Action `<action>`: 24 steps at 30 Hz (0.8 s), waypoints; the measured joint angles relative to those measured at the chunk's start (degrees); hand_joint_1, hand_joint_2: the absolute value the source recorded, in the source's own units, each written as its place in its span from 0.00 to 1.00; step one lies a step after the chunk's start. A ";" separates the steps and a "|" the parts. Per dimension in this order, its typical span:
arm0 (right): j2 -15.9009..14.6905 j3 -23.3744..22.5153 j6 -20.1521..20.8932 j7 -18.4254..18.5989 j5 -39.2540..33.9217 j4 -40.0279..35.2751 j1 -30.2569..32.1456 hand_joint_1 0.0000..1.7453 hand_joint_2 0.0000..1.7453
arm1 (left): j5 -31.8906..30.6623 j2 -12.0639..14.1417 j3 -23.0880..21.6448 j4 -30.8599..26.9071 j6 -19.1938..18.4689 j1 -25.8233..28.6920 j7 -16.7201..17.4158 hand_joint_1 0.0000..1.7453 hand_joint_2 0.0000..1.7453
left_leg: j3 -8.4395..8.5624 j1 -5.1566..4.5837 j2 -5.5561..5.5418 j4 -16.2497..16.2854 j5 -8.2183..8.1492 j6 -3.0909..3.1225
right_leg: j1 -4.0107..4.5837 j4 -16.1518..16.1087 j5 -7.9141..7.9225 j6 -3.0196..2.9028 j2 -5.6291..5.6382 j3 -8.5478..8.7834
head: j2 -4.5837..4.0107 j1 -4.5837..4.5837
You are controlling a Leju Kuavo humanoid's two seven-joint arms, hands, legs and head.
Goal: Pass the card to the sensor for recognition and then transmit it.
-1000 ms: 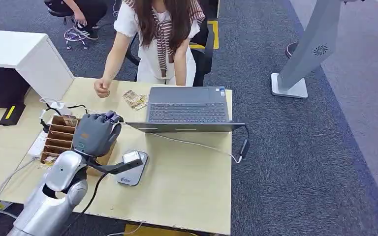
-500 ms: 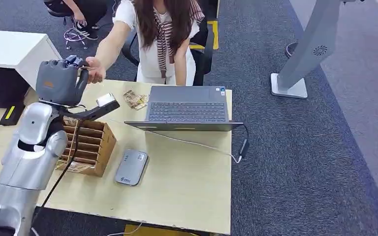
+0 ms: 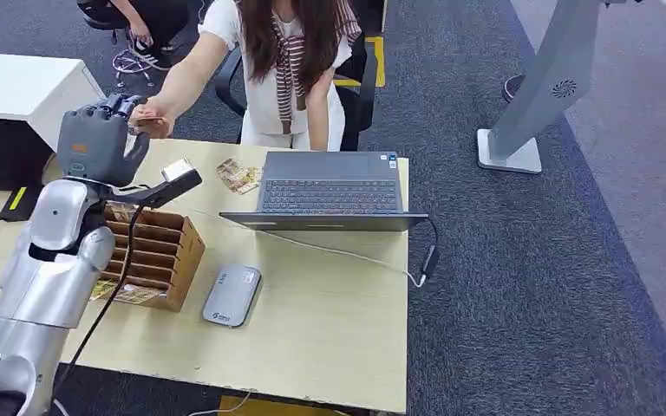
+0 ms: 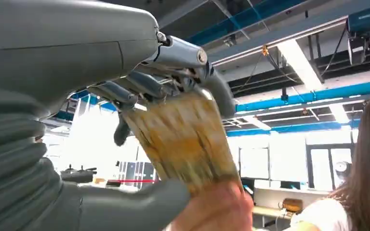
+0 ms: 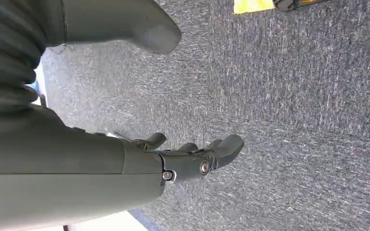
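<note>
My left hand (image 3: 100, 143) is raised above the table's far left corner, reaching toward a person seated behind the table. It has opened, letting go of a yellowish-brown card (image 4: 185, 139) between its fingers (image 4: 139, 84) and thumb. The person's hand (image 3: 158, 121) has its fingertips (image 4: 217, 207) on the card's free end. The card (image 3: 145, 122) is a thin sliver between the two hands in the head view. The grey card sensor (image 3: 232, 295) lies flat on the table (image 3: 329, 329), well below and nearer than my hand. My right hand (image 5: 192, 159) hangs over dark carpet, fingers loosely apart, holding nothing.
A wooden slotted card box (image 3: 152, 251) stands left of the sensor, under my left forearm. An open laptop (image 3: 329, 186) with a cable sits at the table's far right. Loose cards (image 3: 238, 175) lie beside it. A white cabinet (image 3: 26, 91) stands at the left.
My left hand rose from above the card box and swung to the far left toward the person. The person's arm stretched out and their fingers now touch the card.
</note>
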 joint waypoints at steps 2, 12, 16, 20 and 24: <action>0.00 -0.13 -0.09 0.04 -0.13 0.00 -0.01 0.00 1.00 | 0.35 0.00 0.09 0.02 0.94 0.43 -0.29 0.00 1.00 | -0.01 0.00 0.00 0.00 0.00 0.00 | 0.00 0.00 0.00 0.00 0.00 0.00 | 0.00 0.00; 0.07 -1.47 -0.94 0.31 -1.25 0.02 0.04 0.00 1.00 | 2.69 0.43 1.79 -7.29 3.45 8.49 -2.87 0.00 1.00 | -0.01 -0.01 0.06 0.00 -0.03 -0.01 | -0.01 0.00 -0.01 0.00 0.07 0.00 | 0.00 0.00; 0.22 -2.45 -1.37 0.39 -2.25 0.02 0.03 0.00 1.00 | 3.41 1.14 3.32 -15.44 5.01 17.12 -4.31 0.00 1.00 | -0.04 -0.01 0.08 -0.02 -0.11 0.00 | -0.01 0.00 -0.06 0.03 0.08 -0.01 | 0.00 -0.02; 0.50 -3.89 -2.16 0.57 -3.59 0.09 0.38 0.00 1.00 | 3.52 1.42 6.52 -26.57 10.67 32.12 -7.68 0.00 1.00 | 0.06 -0.02 0.30 -0.03 -0.28 0.02 | -0.02 -0.02 -0.20 0.07 0.27 -0.01 | 0.00 -0.02; 0.77 -5.47 -3.21 0.83 -4.57 0.17 0.76 0.00 1.00 | 2.71 1.07 10.30 -35.24 15.30 47.68 -10.27 0.00 1.00 | 0.04 -0.02 0.30 -0.03 -0.42 0.10 | -0.03 -0.05 -0.38 0.11 0.23 -0.02 | 0.00 -0.02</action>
